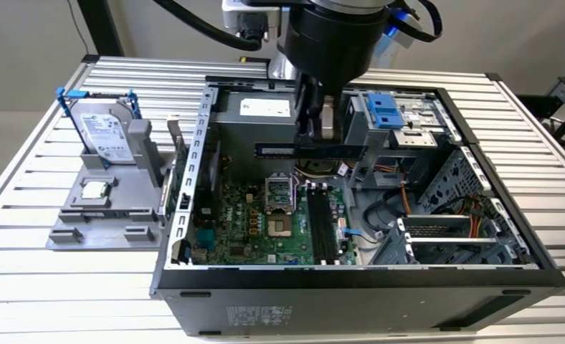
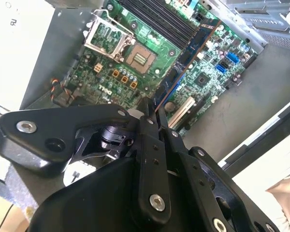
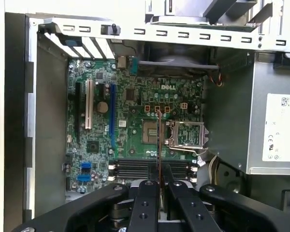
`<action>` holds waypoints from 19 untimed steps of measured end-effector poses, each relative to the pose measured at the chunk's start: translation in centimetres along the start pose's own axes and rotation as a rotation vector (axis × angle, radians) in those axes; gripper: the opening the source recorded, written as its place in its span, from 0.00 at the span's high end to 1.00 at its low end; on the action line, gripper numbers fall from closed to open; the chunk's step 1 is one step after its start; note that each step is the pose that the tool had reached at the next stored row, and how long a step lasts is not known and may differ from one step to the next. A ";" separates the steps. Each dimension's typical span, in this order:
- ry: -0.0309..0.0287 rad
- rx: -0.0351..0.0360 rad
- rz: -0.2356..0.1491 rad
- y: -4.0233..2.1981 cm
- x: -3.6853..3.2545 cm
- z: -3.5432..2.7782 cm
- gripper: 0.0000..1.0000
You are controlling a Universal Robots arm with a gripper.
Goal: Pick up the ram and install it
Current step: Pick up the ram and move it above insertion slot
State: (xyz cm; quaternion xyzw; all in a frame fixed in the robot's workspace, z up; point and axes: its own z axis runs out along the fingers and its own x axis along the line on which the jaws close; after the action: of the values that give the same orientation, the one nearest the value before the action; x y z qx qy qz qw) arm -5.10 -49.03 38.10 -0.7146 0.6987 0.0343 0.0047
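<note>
The ram (image 1: 348,151) is a long dark blue stick held level above the motherboard, inside the open computer case (image 1: 359,279). My gripper (image 1: 310,140) is shut on the stick near its middle. The first wrist view shows the ram edge-on: the ram (image 3: 158,140) runs out from my gripper (image 3: 159,180) over the processor socket (image 3: 152,131). In the second wrist view the ram (image 2: 189,51) slants away from my gripper (image 2: 153,112). The black memory slots (image 1: 323,223) lie below, with no stick in them.
Outside the case, on the exterior view's left, a grey stand (image 1: 101,215) carries a silver hard drive with blue rails (image 1: 105,132) and a small square processor chip (image 1: 94,189). A drive cage with a blue part (image 1: 390,111) and cables stand inside the case at the right.
</note>
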 end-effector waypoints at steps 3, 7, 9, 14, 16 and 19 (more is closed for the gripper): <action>0.0010 -0.0001 0.000 -0.10 0.00 0.00 1.00; 0.0022 -0.0004 0.000 -0.23 0.01 -0.01 1.00; 0.0030 -0.0006 0.000 -0.28 0.01 -0.01 1.00; 0.0070 -0.0010 0.000 -0.36 0.01 -0.01 1.00; 0.0092 -0.0011 0.000 -0.39 0.01 -0.01 1.00; 0.0116 -0.0013 0.001 -0.45 0.01 -0.02 1.00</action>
State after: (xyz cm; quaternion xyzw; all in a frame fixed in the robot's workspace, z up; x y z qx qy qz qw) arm -4.65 -49.03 38.10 -0.7146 0.6989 0.0306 0.0002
